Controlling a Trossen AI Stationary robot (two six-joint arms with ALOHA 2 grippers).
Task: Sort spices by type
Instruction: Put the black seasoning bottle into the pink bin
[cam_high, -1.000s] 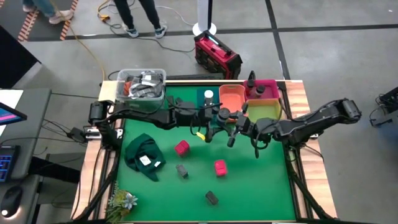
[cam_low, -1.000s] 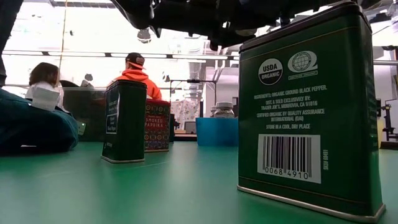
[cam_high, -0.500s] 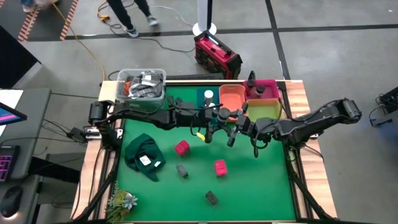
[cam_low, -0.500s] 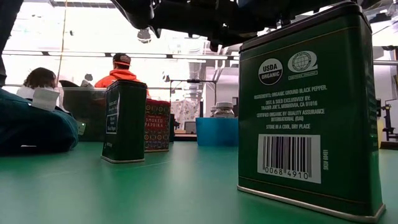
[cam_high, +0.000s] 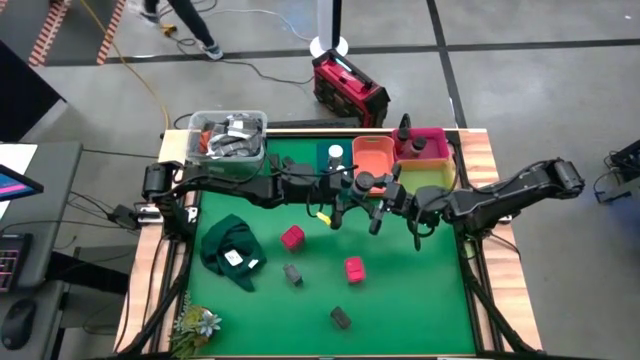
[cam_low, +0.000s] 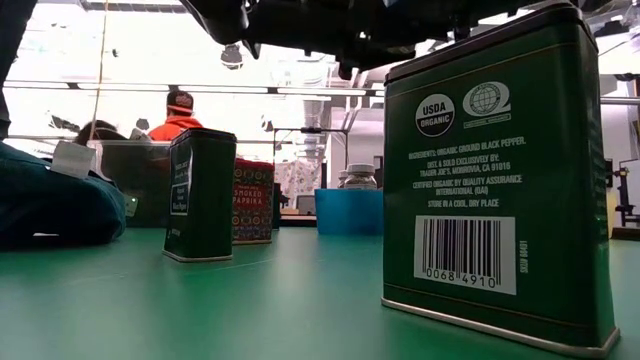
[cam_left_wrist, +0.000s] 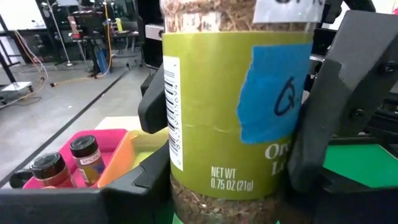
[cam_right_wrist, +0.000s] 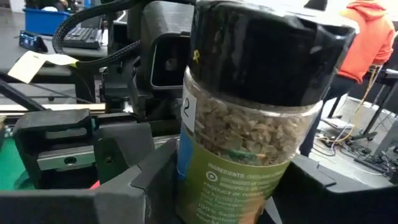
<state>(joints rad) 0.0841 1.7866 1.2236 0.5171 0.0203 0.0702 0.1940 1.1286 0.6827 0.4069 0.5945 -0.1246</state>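
Note:
A spice jar (cam_left_wrist: 230, 124) with a yellow-green label, a blue sticker and a black cap (cam_right_wrist: 267, 50) is held upright in the air near the table's far middle (cam_high: 362, 183). My left gripper (cam_high: 348, 200) and my right gripper (cam_high: 383, 208) meet at it from opposite sides, only the left shut on it. On the green mat stand two red-pink boxes (cam_high: 292, 237) (cam_high: 354, 268) and two dark tins (cam_high: 292, 273) (cam_high: 340, 318). The low view shows a green pepper tin (cam_low: 495, 180) close up, a second tin (cam_low: 200, 195) and a paprika box (cam_low: 253, 200). My left gripper pinches the jar's labelled body (cam_left_wrist: 186, 155) between its two fingers, coming level from the table's left. The jar stands upright and clear of the table. My right gripper has let go, its open fingers still around the jar's lower body below the clear band (cam_right_wrist: 211, 186), level from the table's right, with the cap above its fingers.
Orange (cam_high: 373, 155), pink (cam_high: 432, 135) and yellow (cam_high: 425, 178) bins stand along the far right; the pink one holds dark-capped jars (cam_left_wrist: 87, 155). A white-capped jar (cam_high: 335, 155) stands far middle, a clear tub (cam_high: 228, 135) far left, a dark green cloth (cam_high: 232, 250) on the left. People move in the room behind.
Both arms have kept still with the jar between them. My left gripper has closed and my right one has opened; the people in the room behind have moved.

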